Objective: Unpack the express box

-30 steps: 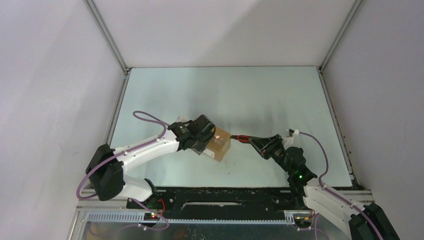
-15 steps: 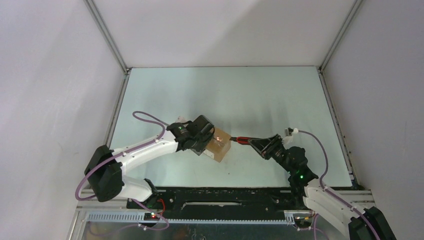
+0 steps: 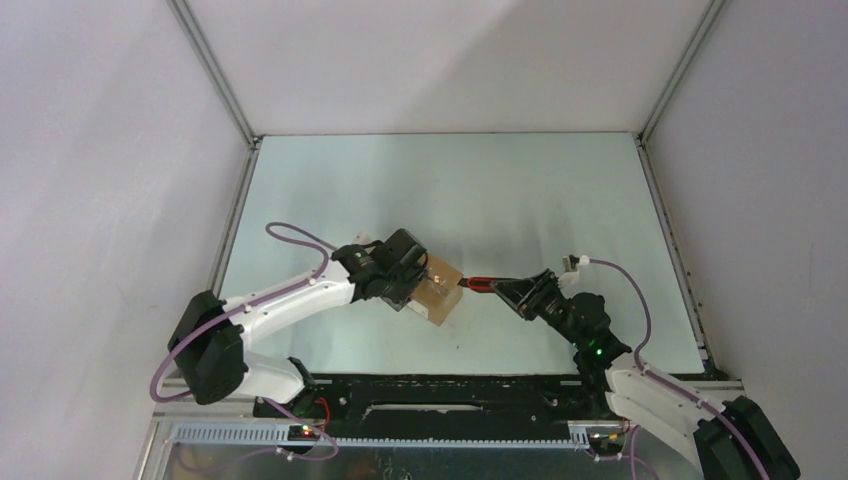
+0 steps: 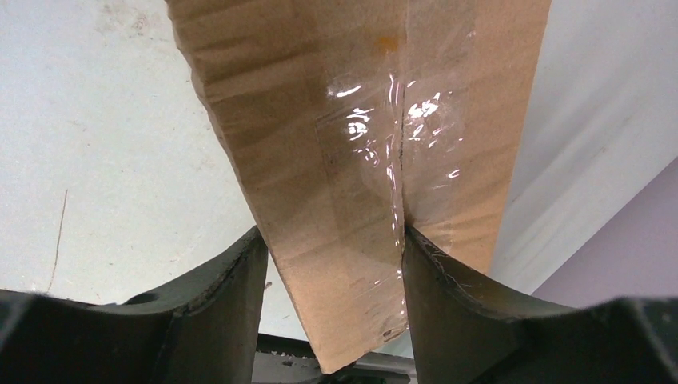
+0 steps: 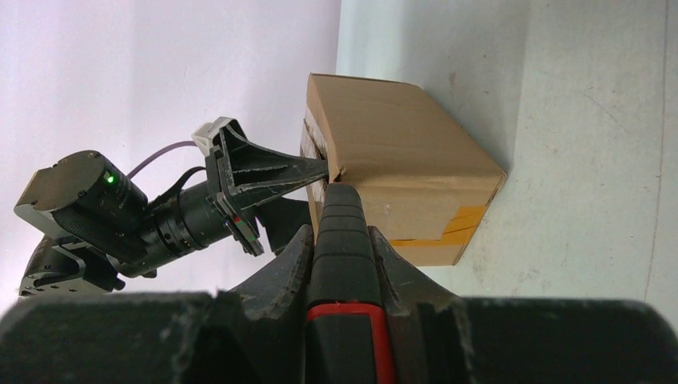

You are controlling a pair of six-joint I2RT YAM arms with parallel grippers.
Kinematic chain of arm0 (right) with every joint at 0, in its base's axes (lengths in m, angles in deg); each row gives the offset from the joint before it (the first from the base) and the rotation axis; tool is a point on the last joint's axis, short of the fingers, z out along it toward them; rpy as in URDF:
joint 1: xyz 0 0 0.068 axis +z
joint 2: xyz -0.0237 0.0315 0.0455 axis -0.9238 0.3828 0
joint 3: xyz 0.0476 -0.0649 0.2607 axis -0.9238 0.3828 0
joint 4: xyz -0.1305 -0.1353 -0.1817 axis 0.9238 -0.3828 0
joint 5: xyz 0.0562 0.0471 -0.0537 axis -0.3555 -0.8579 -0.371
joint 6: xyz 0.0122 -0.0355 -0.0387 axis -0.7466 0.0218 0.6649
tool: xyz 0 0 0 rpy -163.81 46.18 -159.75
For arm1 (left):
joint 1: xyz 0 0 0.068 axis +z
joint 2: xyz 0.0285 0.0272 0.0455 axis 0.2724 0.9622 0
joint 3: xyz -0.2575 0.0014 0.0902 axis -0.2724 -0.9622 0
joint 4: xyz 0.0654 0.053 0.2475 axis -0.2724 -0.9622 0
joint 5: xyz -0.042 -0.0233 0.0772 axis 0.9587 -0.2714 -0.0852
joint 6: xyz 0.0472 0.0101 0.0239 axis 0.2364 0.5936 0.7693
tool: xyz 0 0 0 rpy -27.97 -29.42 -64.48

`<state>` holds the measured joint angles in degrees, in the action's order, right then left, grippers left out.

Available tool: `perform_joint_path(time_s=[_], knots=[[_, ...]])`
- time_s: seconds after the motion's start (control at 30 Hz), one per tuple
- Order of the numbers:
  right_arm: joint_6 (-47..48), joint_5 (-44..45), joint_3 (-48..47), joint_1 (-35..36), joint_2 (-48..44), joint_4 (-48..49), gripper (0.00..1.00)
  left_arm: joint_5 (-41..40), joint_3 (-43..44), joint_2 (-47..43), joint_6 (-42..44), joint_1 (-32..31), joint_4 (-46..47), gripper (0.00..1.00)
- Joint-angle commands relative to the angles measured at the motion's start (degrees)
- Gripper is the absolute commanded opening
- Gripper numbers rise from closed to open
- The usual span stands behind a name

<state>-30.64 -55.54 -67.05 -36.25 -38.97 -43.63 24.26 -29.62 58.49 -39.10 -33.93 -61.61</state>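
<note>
Brown cardboard, sealed with clear tape: the express box (image 3: 438, 292) sits left of the worktop's (image 3: 520, 200) middle, between the two arms, and seems to rest on the surface. The left hand (image 4: 332, 248) clamps it from the left, one finger on its side, the other at the taped seam, the seam running away from that finger's tip. To the box's right, the right hand (image 5: 340, 264) is closed tight on a red-and-black utility knife (image 3: 480, 284). The knife's long axis points straight at the box. From the right wrist, its tip meets the edge where the top face joins the taped end, just beside a left finger. The cut, I judge, turns on keeping that line along the seam and away from the finger.
</note>
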Motion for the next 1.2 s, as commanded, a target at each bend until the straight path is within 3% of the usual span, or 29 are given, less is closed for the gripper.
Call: perform_joint_path(time_s=[0.0, 0.4, 0.73, 1.17], knots=[[-0.4, -6.2, -2.1, 3.7, 4.6, 9.0, 0.00, 10.3, -2.7, 0.7, -1.8, -1.3, 3.2, 0.00], [0.3, -5.5, -2.0, 6.5, 3.6, 5.5, 0.00, 7.1, -5.6, -3.4, -10.0, -1.3, 5.5, 0.00], [2.6, -11.0, -2.6, -0.7, 0.9, 0.4, 0.00, 3.5, -8.8, -6.9, -15.2, -0.9, 2.6, 0.00], [5.0, -12.9, -5.3, 4.8, 5.1, 0.5, 0.00, -1.5, -12.5, -10.3, -26.7, -0.9, 8.9, 0.00]])
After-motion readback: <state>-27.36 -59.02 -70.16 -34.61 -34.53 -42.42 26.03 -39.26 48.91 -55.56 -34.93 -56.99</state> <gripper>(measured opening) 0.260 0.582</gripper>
